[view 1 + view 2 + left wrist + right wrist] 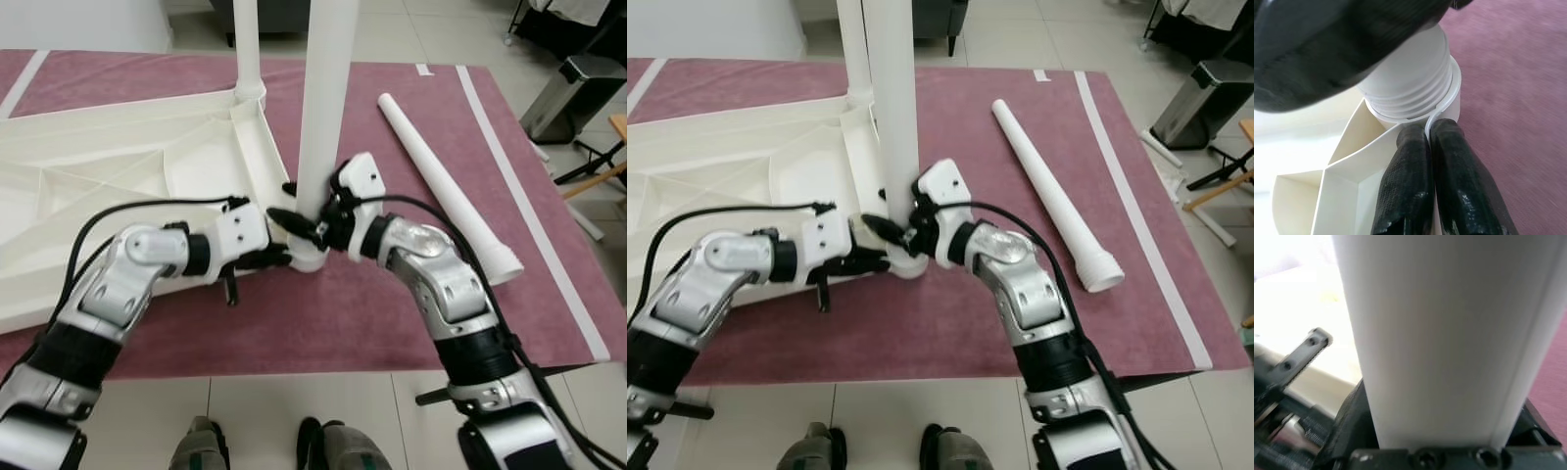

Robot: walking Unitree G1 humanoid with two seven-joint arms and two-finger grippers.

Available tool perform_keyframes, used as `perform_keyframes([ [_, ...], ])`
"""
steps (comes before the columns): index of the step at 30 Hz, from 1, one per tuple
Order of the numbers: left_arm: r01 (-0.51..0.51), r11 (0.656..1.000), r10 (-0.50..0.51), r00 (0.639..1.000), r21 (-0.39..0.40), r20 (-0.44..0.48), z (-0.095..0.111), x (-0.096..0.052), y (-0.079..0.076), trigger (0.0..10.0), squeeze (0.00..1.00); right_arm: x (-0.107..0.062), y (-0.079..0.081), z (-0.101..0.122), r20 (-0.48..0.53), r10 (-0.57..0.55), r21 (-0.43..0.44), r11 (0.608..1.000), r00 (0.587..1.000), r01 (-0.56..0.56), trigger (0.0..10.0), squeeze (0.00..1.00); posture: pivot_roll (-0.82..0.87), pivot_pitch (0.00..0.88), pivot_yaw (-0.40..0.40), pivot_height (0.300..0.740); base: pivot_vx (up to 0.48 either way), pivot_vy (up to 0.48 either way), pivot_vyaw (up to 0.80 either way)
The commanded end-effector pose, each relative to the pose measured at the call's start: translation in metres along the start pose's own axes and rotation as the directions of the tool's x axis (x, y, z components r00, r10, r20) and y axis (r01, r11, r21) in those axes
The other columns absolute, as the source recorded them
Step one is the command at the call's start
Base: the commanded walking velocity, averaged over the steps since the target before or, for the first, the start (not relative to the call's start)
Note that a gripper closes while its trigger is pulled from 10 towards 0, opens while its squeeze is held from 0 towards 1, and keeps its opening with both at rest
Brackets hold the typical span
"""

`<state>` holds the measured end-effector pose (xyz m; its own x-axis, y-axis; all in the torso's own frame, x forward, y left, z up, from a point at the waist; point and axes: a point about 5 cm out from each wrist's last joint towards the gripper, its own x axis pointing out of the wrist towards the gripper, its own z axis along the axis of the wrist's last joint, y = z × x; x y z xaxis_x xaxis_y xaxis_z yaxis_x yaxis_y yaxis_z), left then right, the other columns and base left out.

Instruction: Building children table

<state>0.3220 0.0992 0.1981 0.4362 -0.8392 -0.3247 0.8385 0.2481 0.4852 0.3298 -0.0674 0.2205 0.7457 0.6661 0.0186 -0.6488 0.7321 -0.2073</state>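
Right end effector grips upright leg at tabletop corner socket; left end effector pinches socket rim, fingers closed.

Loose leg right of tabletop

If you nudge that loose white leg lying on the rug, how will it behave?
The loose leg is a smooth round tube, so it would probably roll, likely curving since it tapers. It looks like stiff hollow plastic, probably light. The rug may slow it.

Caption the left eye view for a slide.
Right end effector grips the upright table leg at the upturned tabletop's corner socket; left end effector pinches the socket rim.
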Motion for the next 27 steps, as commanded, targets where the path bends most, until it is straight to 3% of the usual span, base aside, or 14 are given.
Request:
perform_keyframes([
  [1,-0.061,0.998,0.059,0.997,0.032,0.044,0.013,0.006,0.006,0.0,0.0,0.001,-0.003,-0.028,-0.168,-0.106,-0.029,0.994,0.98,0.102,0.0,0.0,0.1,0.188,-0.014,0.74,0.0,0.0,0.0],
  [2,-0.107,0.994,0.107,0.994,0.021,0.02,0.012,0.011,0.014,0.0,0.0,0.003,-0.007,-0.032,-0.19,-0.213,-0.017,0.977,0.958,0.213,0.0,0.0,0.09,0.189,-0.011,0.74,0.0,0.0,0.0],
  [4,-0.107,0.994,0.107,0.994,0.021,0.02,0.012,0.011,0.014,0.0,0.0,0.003,-0.007,-0.032,-0.19,-0.213,-0.017,0.977,0.958,0.213,0.0,0.0,0.09,0.189,-0.011,0.74,0.0,0.0,0.0],
  [5,-0.144,0.989,0.144,0.99,0.015,0.002,0.012,0.015,0.021,0.0,0.0,0.004,-0.01,-0.036,-0.205,-0.299,-0.013,0.953,0.932,0.303,0.0,0.0,0.09,0.189,-0.008,0.74,0.0,0.0,0.0],
  [7,-0.182,0.983,0.182,0.983,0.007,-0.018,0.011,0.019,0.027,0.0,0.0,0.004,-0.01,-0.039,-0.217,-0.349,-0.006,0.934,0.912,0.356,0.0,0.0,0.09,0.189,-0.007,0.74,0.0,0.0,0.0],
  [14,-0.214,0.977,0.214,0.977,0.002,-0.02,0.012,0.023,0.034,0.0,0.0,0.007,-0.005,-0.037,-0.197,-0.387,0.002,0.919,0.901,0.395,0.0,0.0,0.09,0.19,-0.005,0.74,0.0,0.0,0.0],
  [15,-0.205,0.979,0.205,0.979,0.005,-0.016,0.012,0.023,0.033,0.0,0.0,0.009,-0.002,-0.034,-0.174,-0.358,0.012,0.931,0.917,0.366,10.0,0.0,0.09,0.19,-0.005,0.74,0.0,0.0,0.0],
  [19,-0.193,0.981,0.193,0.981,0.008,-0.012,0.012,0.022,0.031,0.0,0.0,0.01,-0.001,-0.031,-0.152,-0.34,0.01,0.939,0.928,0.345,10.0,0.0,0.1,0.19,-0.006,0.74,0.0,0.0,0.0],
  [20,-0.185,0.983,0.185,0.983,0.012,-0.007,0.012,0.021,0.03,0.0,0.0,0.01,0.001,-0.028,-0.127,-0.304,0.02,0.951,0.944,0.309,10.0,1.0,0.1,0.19,-0.008,0.74,0.0,0.0,0.0],
  [22,-0.135,0.99,0.135,0.991,0.029,0.026,0.015,0.018,0.023,0.0,0.0,0.01,0.008,-0.017,-0.056,-0.174,0.021,0.984,0.983,0.175,10.0,0.94,0.1,0.189,-0.01,0.74,0.0,0.0,0.0],
  [23,-0.135,0.99,0.135,0.991,0.029,0.026,0.015,0.018,0.023,0.0,0.0,0.01,0.008,-0.017,-0.056,-0.174,0.021,0.984,0.983,0.175,10.0,0.94,0.1,0.189,-0.01,0.74,0.0,0.0,0.0],
  [24,-0.091,0.995,0.088,0.995,0.044,0.052,0.017,0.016,0.017,0.0,0.0,0.008,0.011,-0.011,-0.02,-0.097,0.022,0.995,0.995,0.098,10.0,0.0,0.1,0.189,-0.011,0.74,0.0,0.0,0.0],
  [26,0.008,0.996,-0.016,0.995,0.084,0.097,0.02,0.008,0.003,0.0,0.0,0.001,0.013,-0.001,0.03,0.038,0.001,0.999,0.999,-0.038,10.0,0.0,0.1,0.189,-0.011,0.74,0.0,0.0,0.0],
  [27,0.008,0.996,-0.016,0.995,0.084,0.097,0.02,0.008,0.003,0.0,0.0,0.001,0.013,-0.001,0.03,0.038,0.001,0.999,0.999,-0.038,10.0,0.0,0.1,0.189,-0.011,0.74,0.0,0.0,0.0],
])
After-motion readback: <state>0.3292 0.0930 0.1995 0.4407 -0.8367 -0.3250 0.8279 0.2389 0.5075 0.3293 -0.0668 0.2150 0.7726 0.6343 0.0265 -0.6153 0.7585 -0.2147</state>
